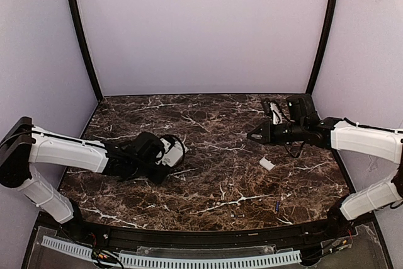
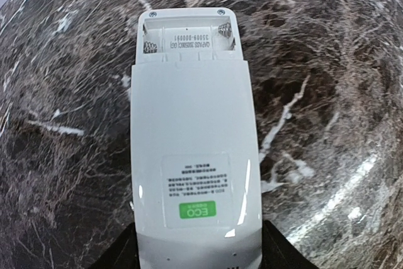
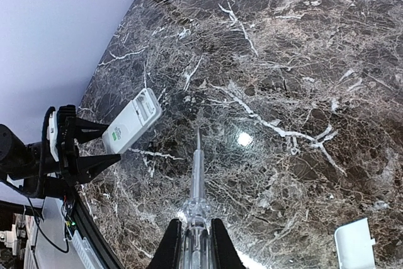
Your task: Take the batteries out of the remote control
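The white remote control (image 2: 192, 149) lies back side up in my left gripper (image 2: 198, 251), whose dark fingers (image 2: 119, 253) press on both sides of its near end. Its battery compartment (image 2: 186, 41) at the far end is uncovered and shows only springs and print. In the top view the remote control (image 1: 170, 153) hangs low over the left of the table. A tiny blue battery (image 1: 277, 206) lies near the front right edge. My right gripper (image 3: 196, 234) is shut on a slim clear pointed tool (image 3: 198, 174), its tip aimed at bare table.
A small white cover piece (image 1: 267, 164) lies on the dark marble table (image 1: 214, 124) below the right gripper (image 1: 255, 135), also seen as the cover piece (image 3: 354, 244) in the right wrist view. Lilac walls and black posts (image 1: 82, 36) close off the back and sides.
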You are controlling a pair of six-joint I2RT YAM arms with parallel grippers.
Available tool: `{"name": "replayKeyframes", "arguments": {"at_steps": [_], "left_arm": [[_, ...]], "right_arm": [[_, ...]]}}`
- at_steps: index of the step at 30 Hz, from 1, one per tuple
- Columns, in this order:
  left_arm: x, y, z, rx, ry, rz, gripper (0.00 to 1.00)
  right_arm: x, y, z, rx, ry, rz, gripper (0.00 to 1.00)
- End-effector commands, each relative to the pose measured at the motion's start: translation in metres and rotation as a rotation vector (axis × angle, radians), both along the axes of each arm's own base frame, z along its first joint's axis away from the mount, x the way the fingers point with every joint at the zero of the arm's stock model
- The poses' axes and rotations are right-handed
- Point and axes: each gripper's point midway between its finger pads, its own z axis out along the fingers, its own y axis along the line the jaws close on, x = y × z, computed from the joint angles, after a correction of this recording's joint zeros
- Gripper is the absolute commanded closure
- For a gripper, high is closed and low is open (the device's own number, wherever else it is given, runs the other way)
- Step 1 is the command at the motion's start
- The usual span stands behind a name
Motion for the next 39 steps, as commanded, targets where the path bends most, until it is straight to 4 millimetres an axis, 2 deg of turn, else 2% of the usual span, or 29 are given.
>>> {"name": "replayKeyframes", "arguments": {"at_steps": [1, 6, 13, 15, 19, 20, 25, 29, 31, 35, 39], "left_arm": [[0.006, 0.037, -0.002, -0.004, -0.006, 0.187, 1.00], [0.002, 0.063, -0.020, -0.029, 0.032, 0.319, 1.00], [-0.005, 0.075, -0.036, -0.056, 0.057, 0.401, 0.99], [-0.007, 0.077, -0.041, -0.061, 0.067, 0.414, 0.96], [-0.012, 0.077, -0.049, -0.073, 0.095, 0.425, 0.80], [-0.013, 0.078, -0.051, -0.077, 0.099, 0.430, 0.72], [-0.015, 0.079, -0.052, -0.089, 0.104, 0.439, 0.54], [-0.015, 0.078, -0.048, -0.102, 0.104, 0.439, 0.39], [-0.015, 0.078, -0.044, -0.109, 0.098, 0.438, 0.27], [-0.013, 0.077, -0.036, -0.123, 0.086, 0.436, 0.14], [-0.011, 0.077, -0.026, -0.125, 0.068, 0.429, 0.06]], "right_arm": [[0.006, -0.005, 0.003, -0.015, -0.037, -0.024, 1.00], [0.007, -0.004, 0.000, -0.015, -0.030, -0.025, 1.00], [0.007, -0.002, -0.006, -0.019, -0.019, -0.018, 1.00], [0.007, -0.002, -0.006, -0.020, -0.019, -0.017, 1.00], [0.007, -0.003, -0.006, -0.022, -0.024, -0.019, 1.00], [0.007, -0.003, -0.006, -0.022, -0.025, -0.019, 1.00], [0.006, -0.004, -0.005, -0.023, -0.027, -0.020, 1.00], [0.006, -0.005, -0.004, -0.023, -0.033, -0.020, 1.00], [0.006, -0.005, -0.005, -0.025, -0.033, -0.019, 1.00], [0.006, -0.004, -0.005, -0.024, -0.033, -0.016, 1.00], [0.007, -0.003, -0.002, -0.021, -0.040, -0.012, 1.00]]}}
